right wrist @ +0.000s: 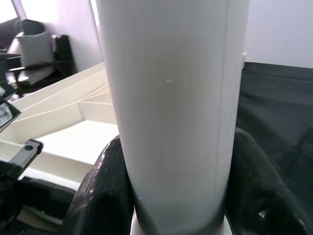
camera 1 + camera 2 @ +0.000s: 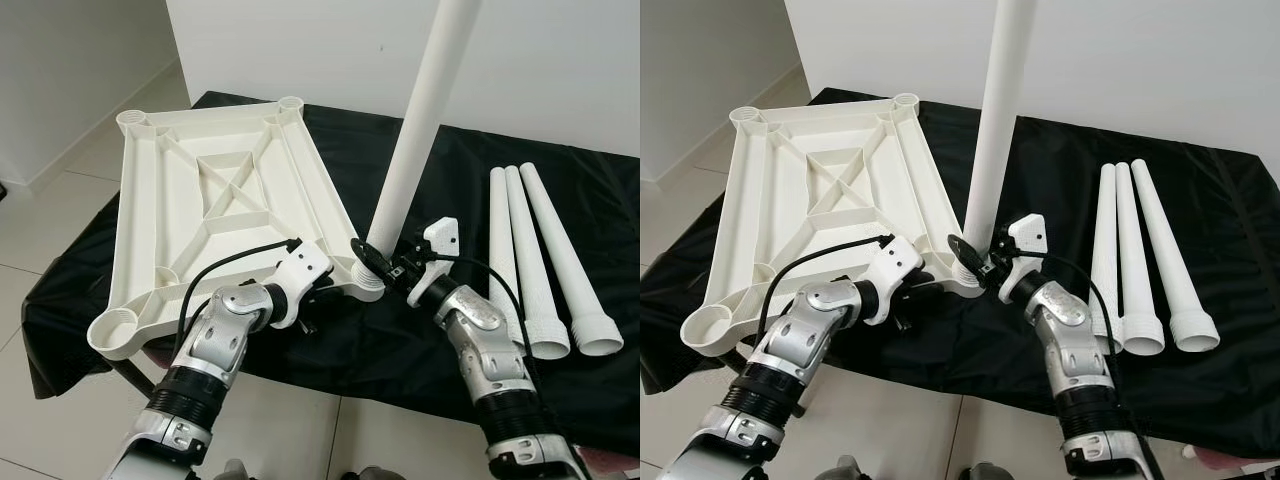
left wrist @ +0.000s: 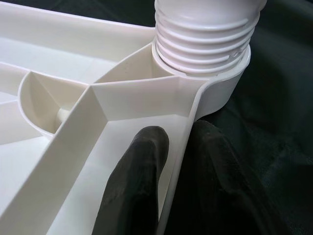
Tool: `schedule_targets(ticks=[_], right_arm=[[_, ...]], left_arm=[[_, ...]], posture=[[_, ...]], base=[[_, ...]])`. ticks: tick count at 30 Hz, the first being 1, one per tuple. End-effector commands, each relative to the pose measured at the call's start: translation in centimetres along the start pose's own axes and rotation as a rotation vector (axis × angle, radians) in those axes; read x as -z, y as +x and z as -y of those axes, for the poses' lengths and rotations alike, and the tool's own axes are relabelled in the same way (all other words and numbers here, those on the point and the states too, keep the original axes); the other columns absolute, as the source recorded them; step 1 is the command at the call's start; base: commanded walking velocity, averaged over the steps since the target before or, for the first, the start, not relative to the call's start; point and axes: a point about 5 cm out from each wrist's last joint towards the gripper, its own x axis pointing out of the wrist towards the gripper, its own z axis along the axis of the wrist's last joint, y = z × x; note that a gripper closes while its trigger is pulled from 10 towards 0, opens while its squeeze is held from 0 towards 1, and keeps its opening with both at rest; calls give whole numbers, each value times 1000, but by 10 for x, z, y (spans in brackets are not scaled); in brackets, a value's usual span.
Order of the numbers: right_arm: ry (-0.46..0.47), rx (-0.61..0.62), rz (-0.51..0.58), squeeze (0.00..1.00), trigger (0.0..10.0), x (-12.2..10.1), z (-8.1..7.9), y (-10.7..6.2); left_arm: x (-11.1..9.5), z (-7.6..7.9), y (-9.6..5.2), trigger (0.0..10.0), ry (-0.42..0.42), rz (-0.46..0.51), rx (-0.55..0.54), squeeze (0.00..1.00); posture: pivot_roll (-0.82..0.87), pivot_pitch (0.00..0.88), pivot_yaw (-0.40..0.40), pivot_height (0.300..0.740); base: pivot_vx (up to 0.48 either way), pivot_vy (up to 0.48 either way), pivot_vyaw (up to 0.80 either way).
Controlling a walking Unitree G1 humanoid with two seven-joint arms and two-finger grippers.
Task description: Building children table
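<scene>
Bright, even daylight fills both head views, sharp throughout, with soft shadows only. The black cloth [image 2: 420, 330] over the worktop carries a dull sheen along its creases. In the right wrist view the white leg [image 1: 171, 112] sits too close and blurs, in grey shade. The left wrist view is crisp on the threads, while the near black fingers [image 3: 137, 186] go soft.

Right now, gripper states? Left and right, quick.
Left gripper: shut on the tabletop rim, one of its fingers on each side of the edge.
Right gripper: shut on the upright table leg near its threaded base.
</scene>
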Motion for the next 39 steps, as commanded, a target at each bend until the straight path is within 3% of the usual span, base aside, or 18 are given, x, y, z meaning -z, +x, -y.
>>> schedule_targets(ticks=[1,18,28,34,35,37,38,39], right_arm=[[43,-13,39,0,0,-3,-13,7],[57,286,35,0,0,0,-39,22],[45,339,12,0,0,2,-54,29],[38,351,13,0,0,1,-53,29],[39,351,14,0,6196,1,-51,29],[39,353,14,0,6196,1,-51,28],[41,355,14,0,10000,0,-49,28],[41,355,14,0,10000,0,-49,28]], left_arm=[[7,-8,4,10000,-34,-37,-255,0],[-4,-2,16,10000,-82,0,-314,0],[-9,3,21,10000,-99,19,-316,0],[-8,4,22,10000,-96,17,-312,0],[-8,4,22,10000,-97,17,-312,0],[-8,4,22,10000,-98,18,-313,0],[-8,3,21,10000,-96,17,-313,0],[-8,3,21,10000,-96,17,-313,0]], posture=[[-62,34,14,740],[-57,35,11,740],[-55,25,4,740],[-56,21,3,740],[-57,20,4,740],[-57,20,4,740],[-58,16,3,740],[-58,16,3,740]], base=[[0,0,0],[0,0,0],[0,0,0],[0,0,0],[0,0,0],[0,0,0],[0,0,0],[0,0,0]])
